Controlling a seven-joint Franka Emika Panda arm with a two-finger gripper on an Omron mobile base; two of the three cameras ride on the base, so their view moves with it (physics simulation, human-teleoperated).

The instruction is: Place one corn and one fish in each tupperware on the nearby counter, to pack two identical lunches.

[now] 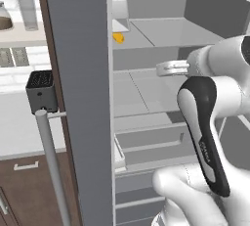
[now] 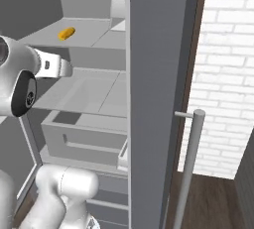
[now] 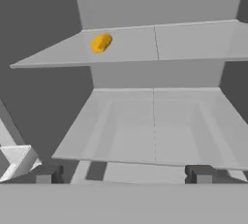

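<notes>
One corn, a stubby yellow-orange cob, lies on the upper shelf of the open fridge, near its left side in the hand view. My gripper is open, with its fingertips wide apart and nothing between them. It hovers in front of the middle shelf, below the corn and to its right. The fish and the tupperware are out of view. A strip of the pale counter shows to the left of the fridge door.
The open fridge door with its long bar handle stands close beside the arm. A bare middle shelf and a drawer lie below the corn. A dark box sits on the counter.
</notes>
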